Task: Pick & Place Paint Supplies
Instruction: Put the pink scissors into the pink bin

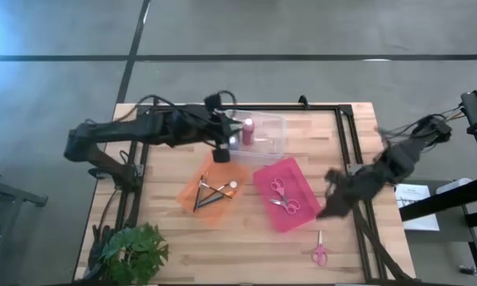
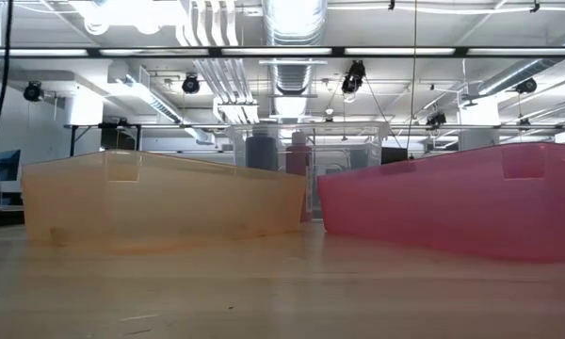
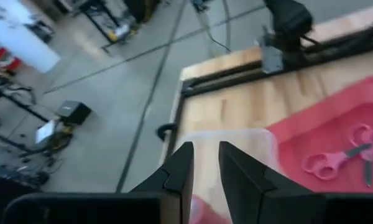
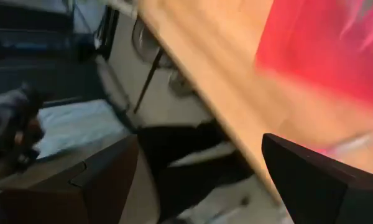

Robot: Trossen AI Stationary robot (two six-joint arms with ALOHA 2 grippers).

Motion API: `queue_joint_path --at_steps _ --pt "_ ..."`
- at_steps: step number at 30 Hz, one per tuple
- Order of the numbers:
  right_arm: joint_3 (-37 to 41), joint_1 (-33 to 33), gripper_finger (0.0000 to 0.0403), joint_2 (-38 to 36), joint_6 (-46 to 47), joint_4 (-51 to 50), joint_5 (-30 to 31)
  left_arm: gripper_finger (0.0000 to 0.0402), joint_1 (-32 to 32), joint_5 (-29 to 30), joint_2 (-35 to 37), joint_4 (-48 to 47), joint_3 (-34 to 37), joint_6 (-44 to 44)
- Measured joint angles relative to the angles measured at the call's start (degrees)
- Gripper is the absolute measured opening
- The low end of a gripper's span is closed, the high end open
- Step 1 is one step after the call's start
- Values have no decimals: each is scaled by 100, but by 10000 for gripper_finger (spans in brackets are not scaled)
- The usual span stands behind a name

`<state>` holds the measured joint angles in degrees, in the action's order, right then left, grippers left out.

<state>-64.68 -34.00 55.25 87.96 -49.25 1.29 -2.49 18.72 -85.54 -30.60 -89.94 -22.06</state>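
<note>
— Wooden table (image 1: 246,238), three bins on it. What could go wrong?
— The left gripper (image 3: 204,163) hovers over the clear bin (image 1: 274,131) at the far side, fingers nearly together, holding nothing I can see. It might knock over the pink-red bottle (image 1: 247,131) there.
— And the brushes?
— In the orange bin (image 1: 189,191). Right gripper (image 4: 199,180) hangs spread wide, empty, just right of the pink bin

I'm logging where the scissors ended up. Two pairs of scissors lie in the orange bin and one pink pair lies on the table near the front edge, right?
Not quite. The two pairs of scissors lie in the pink bin, not the orange bin, which holds brushes; the high view shows this. One pink pair does lie on the table near the front edge.
</note>
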Motion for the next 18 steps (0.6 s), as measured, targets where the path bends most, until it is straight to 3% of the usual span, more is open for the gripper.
queue_joint_path --at_steps 5,10,18 --pt "734 -921 334 366 1791 1156 27 83 -246 127 436 120 316 104" --pt "1199 -1425 334 941 3261 1394 34 83 -297 139 621 194 526 201" --pt "1660 -1678 318 1807 4214 1359 -767 83 -275 -38 606 163 808 313"
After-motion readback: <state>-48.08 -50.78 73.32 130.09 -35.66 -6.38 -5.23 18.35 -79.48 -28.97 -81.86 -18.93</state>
